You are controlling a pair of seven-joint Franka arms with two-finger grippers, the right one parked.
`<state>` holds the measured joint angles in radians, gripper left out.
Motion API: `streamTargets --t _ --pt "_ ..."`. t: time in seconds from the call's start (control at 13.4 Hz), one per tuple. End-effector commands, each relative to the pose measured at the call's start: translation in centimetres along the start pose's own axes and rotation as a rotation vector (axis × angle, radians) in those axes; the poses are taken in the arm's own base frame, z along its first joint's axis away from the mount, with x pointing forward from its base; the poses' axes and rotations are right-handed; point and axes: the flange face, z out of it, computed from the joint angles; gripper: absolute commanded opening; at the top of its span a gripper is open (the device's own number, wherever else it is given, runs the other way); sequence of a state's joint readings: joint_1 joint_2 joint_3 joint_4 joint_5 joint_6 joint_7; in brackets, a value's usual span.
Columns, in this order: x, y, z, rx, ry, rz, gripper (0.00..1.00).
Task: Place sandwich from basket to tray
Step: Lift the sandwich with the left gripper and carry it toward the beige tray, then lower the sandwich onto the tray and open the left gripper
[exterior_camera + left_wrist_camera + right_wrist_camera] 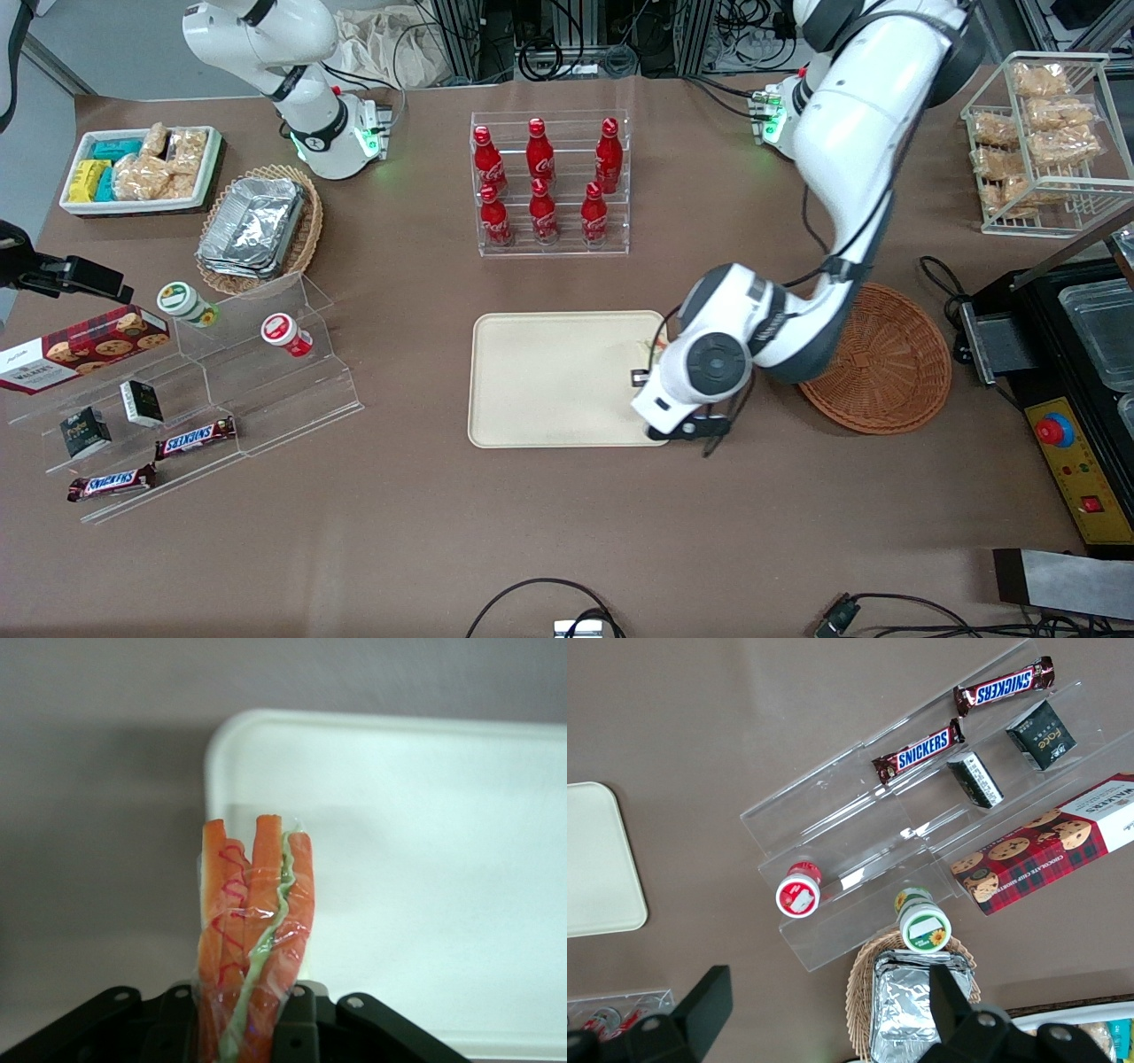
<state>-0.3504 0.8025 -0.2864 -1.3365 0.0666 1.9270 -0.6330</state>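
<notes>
brown covering runs across the whole worktop [532, 532], which holds snacks, drinks and display racks. near its middle lies the tray [549, 377], flat, cream-beige and rectangular with rounded corners. beside the tray, toward the working arm's end of the worktop, sits the basket [895, 363], round, shallow and woven in reddish-brown wicker, with nothing visible inside it. the working arm reaches down between the two, and its white wrist covers the tray edge nearest the basket.

the pincer [244, 1014] hangs above that tray edge, its black fingers clamped on the sandwich [252, 921]. in the left wrist view the sandwich stands on edge in clear wrap, showing orange layers with a thin pale green strip between them, and the tray surface and rim lie below it. it is held up off the tray, not resting on it. from the front the sandwich is almost wholly hidden by the wrist.

farther from the front camera than the tray, a clear rack holds six red cola bottles [542, 182] in two rows. toward the parked arm's end are a stepped clear display with two snickers bars [195, 437], small dark boxes, two round tubs and a red cookie box [84, 347], plus an oval wicker basket of foil containers [252, 230] and a white bin of packaged snacks [142, 168]. a wire rack of bagged tan snacks [1036, 124] stands at the working arm's end.
</notes>
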Motion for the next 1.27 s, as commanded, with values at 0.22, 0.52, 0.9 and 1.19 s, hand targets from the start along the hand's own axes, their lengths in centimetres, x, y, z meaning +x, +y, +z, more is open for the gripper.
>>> streamTargets --t 0.22,0.52,0.9,1.19 --pt "-0.6 1.9 2.7 0.083 0.012 0.040 1.00" --pt "-0.5 0.9 -1.4 0.114 0.057 0.005 1.00" --pt "-1.7 -4.6 -12.8 0.128 0.105 -0.109 1.00" --pt "-7.2 -11.3 -18.8 0.073 0.164 -0.182 1.00"
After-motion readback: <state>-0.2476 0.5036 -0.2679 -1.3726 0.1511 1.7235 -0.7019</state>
